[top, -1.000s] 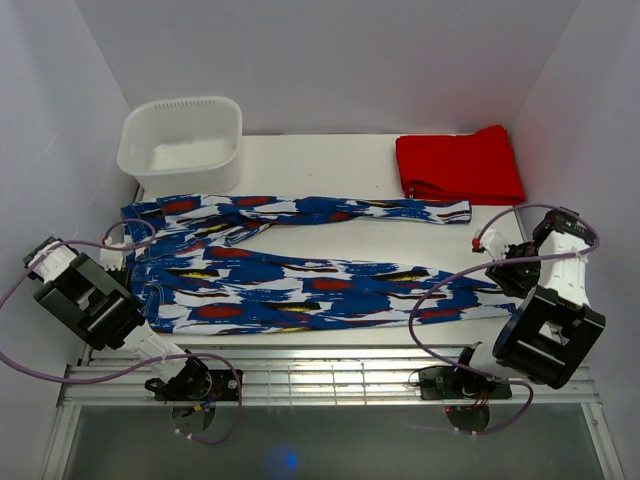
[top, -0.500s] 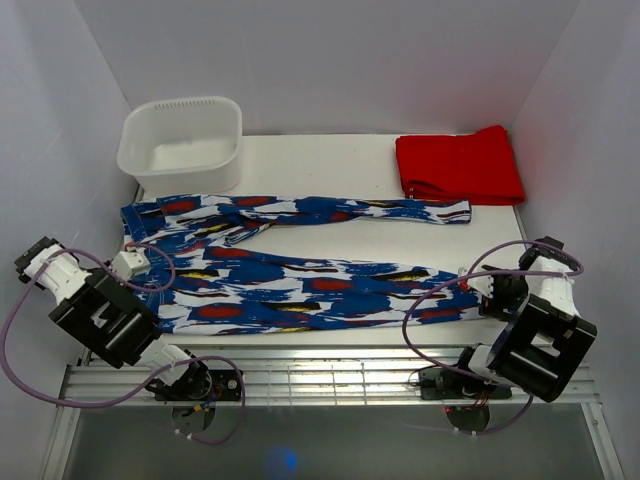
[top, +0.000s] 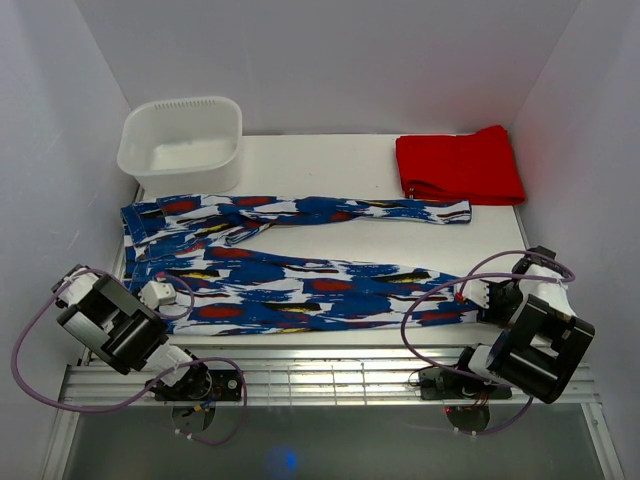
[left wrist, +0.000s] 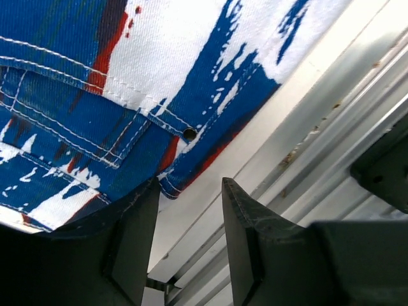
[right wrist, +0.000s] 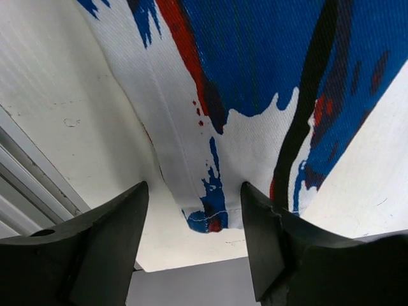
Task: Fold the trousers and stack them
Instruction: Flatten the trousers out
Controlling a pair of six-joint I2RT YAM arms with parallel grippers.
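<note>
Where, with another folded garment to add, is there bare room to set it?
Bare table lies between the white basin and the red garment, behind the trousers. A smaller patch sits between the trouser legs' right ends. The near edge is crowded, with the left gripper and right gripper at the trousers' corners.

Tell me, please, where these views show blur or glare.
Top external: evenly lit, sharp, one blue glint at bottom. Left wrist: blue, white and red printed fabric trousers crisp, dark left tool soft. Right wrist: weave crisp, right tool dark, soft.
</note>
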